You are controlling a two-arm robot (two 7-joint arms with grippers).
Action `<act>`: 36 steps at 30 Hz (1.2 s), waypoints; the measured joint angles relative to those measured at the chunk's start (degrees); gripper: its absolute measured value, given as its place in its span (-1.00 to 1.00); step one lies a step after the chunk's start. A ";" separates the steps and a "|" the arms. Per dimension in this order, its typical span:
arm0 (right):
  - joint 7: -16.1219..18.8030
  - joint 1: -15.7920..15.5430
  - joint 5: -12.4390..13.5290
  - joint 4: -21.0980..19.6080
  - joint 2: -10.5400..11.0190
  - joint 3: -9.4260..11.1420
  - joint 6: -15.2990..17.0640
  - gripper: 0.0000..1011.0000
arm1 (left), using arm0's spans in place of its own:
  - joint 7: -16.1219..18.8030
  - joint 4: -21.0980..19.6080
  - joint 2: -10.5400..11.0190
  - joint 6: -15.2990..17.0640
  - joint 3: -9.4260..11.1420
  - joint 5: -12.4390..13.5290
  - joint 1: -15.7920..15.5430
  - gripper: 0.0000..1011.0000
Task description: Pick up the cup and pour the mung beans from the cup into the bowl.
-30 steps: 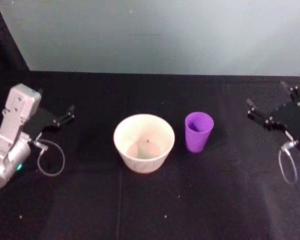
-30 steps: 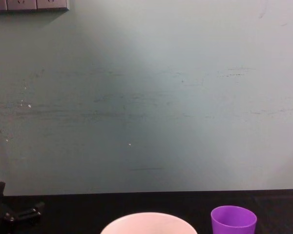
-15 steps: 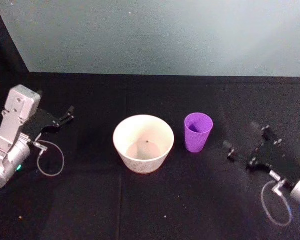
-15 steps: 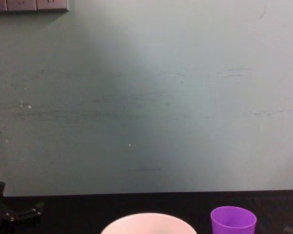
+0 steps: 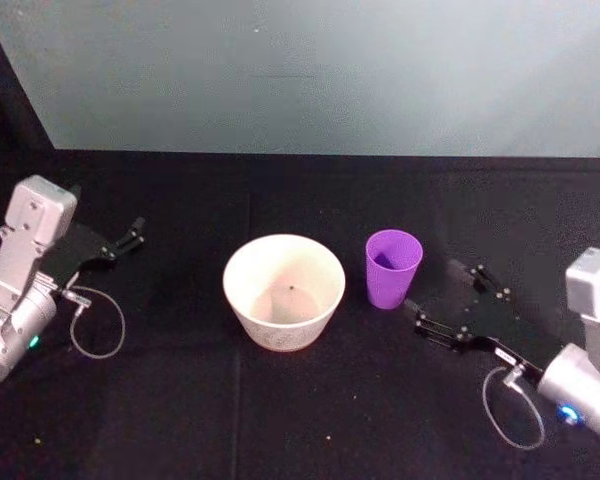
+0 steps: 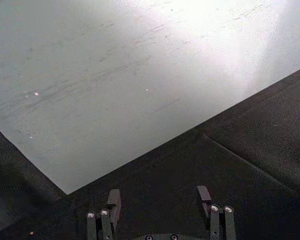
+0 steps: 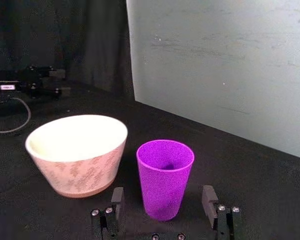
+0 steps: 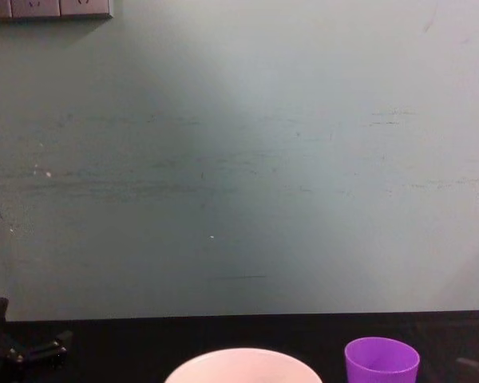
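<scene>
Two spread fingers of right gripper (image 5: 444, 294) face the upright cup (image 5: 393, 268) just right of the bowl (image 5: 280, 325), so best slide in level, straddle mid-wall, squeeze gently; left gripper (image 5: 120, 245) idles spread, far left

pale wall, black table

a scuffed, pale grey-green wall (image 8: 239, 159) stands along the far edge of a black-draped table (image 5: 280, 420). a strip of sockets (image 8: 48, 8) sits high on the wall's left. a dark curtain (image 7: 55, 40) hangs beyond its left end.
</scene>
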 joint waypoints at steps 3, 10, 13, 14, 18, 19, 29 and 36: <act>0.48 1.78 -0.45 1.66 -1.39 -0.26 0.82 0.98 | 0.00 0.00 0.00 0.00 0.00 0.00 0.00 0.98; 1.88 5.52 -1.30 4.90 -4.18 -0.84 2.67 0.98 | 0.00 0.00 0.00 0.00 0.00 0.00 0.00 0.98; 2.46 6.88 -1.75 6.29 -5.30 -1.06 3.27 0.98 | 0.00 0.00 0.00 0.00 0.00 0.00 0.00 0.98; 2.58 7.12 -1.81 6.57 -5.50 -1.07 3.38 0.98 | 0.00 0.00 0.00 0.00 0.00 0.00 0.00 0.98; 3.33 8.60 -2.22 8.68 -6.89 -1.05 3.71 0.98 | 0.00 0.00 0.00 0.00 0.00 0.00 0.00 0.98; 3.42 8.76 -2.28 8.94 -7.05 -1.04 3.71 0.98 | 0.00 0.00 0.00 0.00 0.00 0.00 0.00 0.98; 4.98 10.83 -3.34 12.90 -9.68 -0.38 2.25 0.98 | 0.00 0.00 0.00 0.00 0.00 0.00 0.00 0.98; 5.32 11.12 -4.15 13.23 -10.69 0.19 2.05 0.98 | 0.00 0.00 0.00 0.00 0.00 0.00 0.00 0.98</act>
